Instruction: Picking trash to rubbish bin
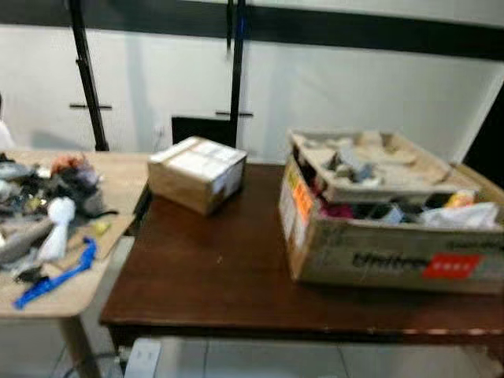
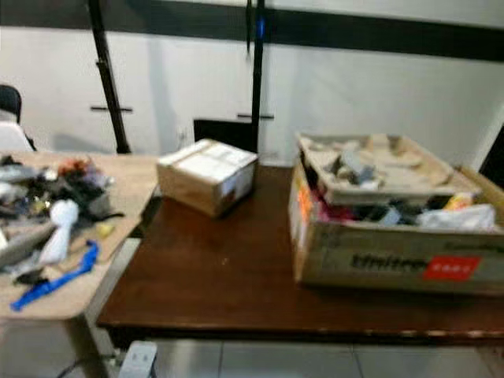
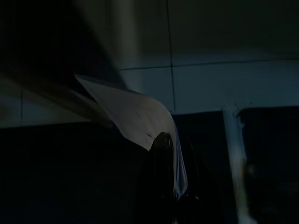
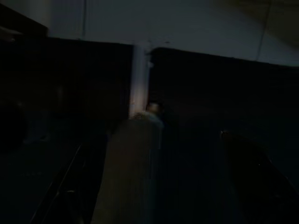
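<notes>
In the dim left wrist view my left gripper point(image 3: 168, 186) is shut on a pale curled paper sheet point(image 3: 135, 112), which stands out from the black finger point(image 3: 161, 149) above a tiled floor. The right wrist view is very dark. A pale, tube-like thing point(image 4: 131, 172) rises close in front of the right gripper's camera, and I cannot tell whether it is held. Ahead stands a dark brown table point(image 1: 228, 276) with a small taped cardboard box point(image 1: 197, 173) and a large open carton point(image 1: 394, 228) full of mixed scraps.
A light wooden table point(image 1: 118, 189) on the left carries clutter, a white bottle point(image 1: 57, 228) and a blue tool point(image 1: 55, 282). Black stand poles point(image 1: 236, 79) rise against the white wall behind. A white power strip point(image 1: 143, 358) lies on the floor under the brown table's front edge.
</notes>
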Tool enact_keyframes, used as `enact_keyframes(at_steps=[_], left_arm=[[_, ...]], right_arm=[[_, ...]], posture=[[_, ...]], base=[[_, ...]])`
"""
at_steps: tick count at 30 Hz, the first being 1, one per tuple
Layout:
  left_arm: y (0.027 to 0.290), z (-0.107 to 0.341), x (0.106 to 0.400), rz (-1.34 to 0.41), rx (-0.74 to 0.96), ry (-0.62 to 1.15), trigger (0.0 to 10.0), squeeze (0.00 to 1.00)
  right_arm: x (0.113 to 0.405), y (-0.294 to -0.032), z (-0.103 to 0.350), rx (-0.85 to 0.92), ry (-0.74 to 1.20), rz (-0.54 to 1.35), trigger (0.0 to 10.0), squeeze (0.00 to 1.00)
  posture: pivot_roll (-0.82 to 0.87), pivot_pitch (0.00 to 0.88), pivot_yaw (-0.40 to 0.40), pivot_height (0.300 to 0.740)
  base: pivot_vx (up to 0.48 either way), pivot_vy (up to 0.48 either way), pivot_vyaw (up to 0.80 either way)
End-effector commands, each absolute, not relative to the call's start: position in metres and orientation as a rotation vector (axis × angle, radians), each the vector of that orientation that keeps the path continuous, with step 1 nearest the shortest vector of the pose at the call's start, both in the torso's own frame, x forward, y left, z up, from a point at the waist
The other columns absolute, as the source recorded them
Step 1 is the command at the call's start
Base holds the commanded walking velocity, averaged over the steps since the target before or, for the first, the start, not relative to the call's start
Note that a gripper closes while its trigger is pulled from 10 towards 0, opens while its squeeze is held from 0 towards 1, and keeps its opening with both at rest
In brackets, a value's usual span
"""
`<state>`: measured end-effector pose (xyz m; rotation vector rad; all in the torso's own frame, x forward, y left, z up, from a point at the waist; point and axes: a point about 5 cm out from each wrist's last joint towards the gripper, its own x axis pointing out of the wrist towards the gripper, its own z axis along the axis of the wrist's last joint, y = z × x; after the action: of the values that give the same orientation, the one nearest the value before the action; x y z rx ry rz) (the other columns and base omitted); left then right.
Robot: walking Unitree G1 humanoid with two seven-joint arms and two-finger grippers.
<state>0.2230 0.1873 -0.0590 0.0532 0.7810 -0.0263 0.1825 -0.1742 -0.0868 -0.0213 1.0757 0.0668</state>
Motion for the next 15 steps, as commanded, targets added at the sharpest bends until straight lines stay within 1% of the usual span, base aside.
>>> enact_keyframes(at_steps=[1,15], left_arm=[[0.1844,-0.0617,0.2195,-0.04,0.058,0.795,10.0,0.0],[0.1857,-0.0596,0.223,-0.052,0.076,0.791,10.0,0.0]], right_arm=[[0.1818,-0.1799,-0.0866,-0.034,1.079,0.057,10.0,0.0],[0.1864,-0.1781,-0.0845,-0.042,1.063,0.066,10.0,0.0]], posture=[[0.03,0.0,-0.025,0.74],[0.02,0.0,-0.01,0.74]], base=[[0.0,-0.48,0.0],[0.0,-0.48,0.0]])
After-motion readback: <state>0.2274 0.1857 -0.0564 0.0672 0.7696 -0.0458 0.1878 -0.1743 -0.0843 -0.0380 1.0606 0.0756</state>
